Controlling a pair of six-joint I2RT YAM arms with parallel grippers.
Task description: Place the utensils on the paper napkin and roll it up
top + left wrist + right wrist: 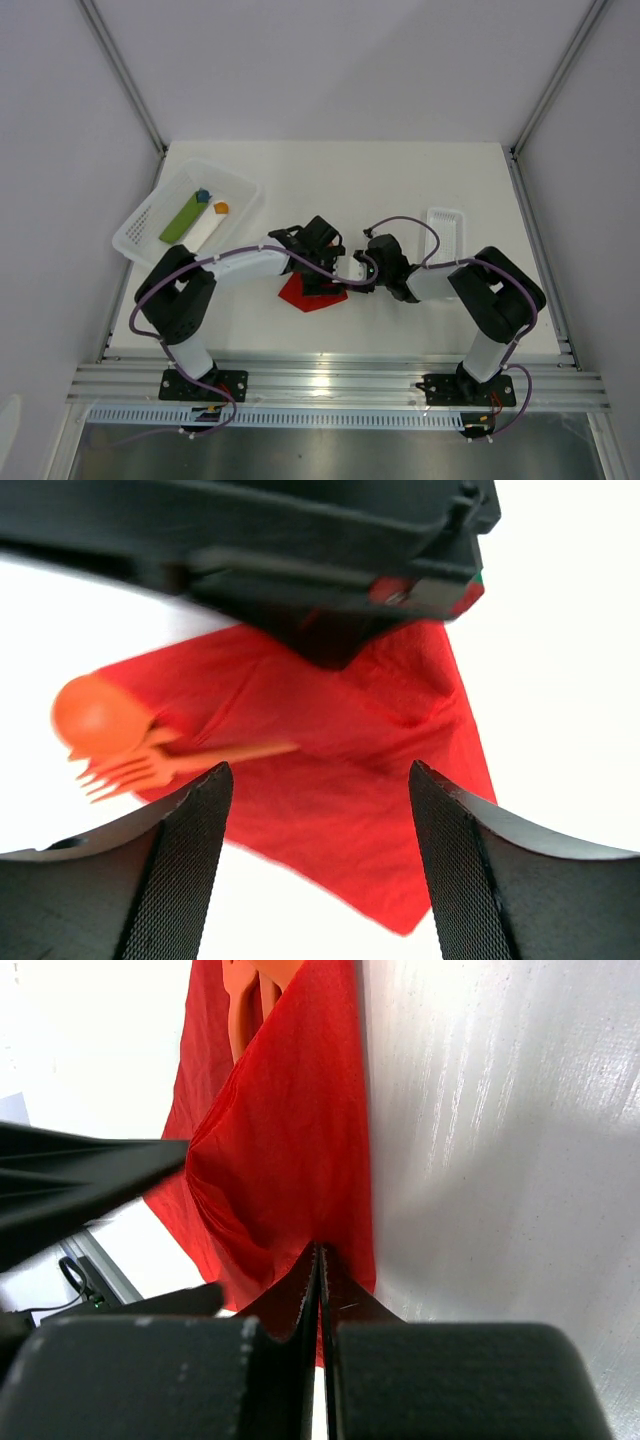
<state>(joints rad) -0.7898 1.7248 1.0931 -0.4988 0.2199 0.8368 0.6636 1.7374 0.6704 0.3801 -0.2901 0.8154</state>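
The right claw (320,1260) was clamped on one edge of the paper napkin (280,1160), its two fingers pressed flat together with the red sheet pinched between them. From that grip the paper rose ahead of the claw in a loose, arching fold. The held edge was therefore off the bench (500,1110) and leaning toward the utensils (240,1020), which lay beyond the claw's tips, partly hidden by the lifted paper. I judged this hold to be the start of the roll, with one edge picked up so it could be carried over the cutlery and shut it inside.

The left claw (318,775) stood apart and held nothing. It hovered over the napkin, with red paper spread below and between its fingers. Off to one side of it, just past one fingertip, lay a spoon (95,715) and a fork (120,770). Their heads poked past the napkin's edge onto bare bench and their handles ran in across the paper. On the far side of this claw, the right claw's dark body came down onto the sheet.

The open claw seemed placed there to pin the paper or steady the cutlery while the other folded. Such thin paper would likely drag rather than crease, and the protruding heads could be pushed out of the wrap.
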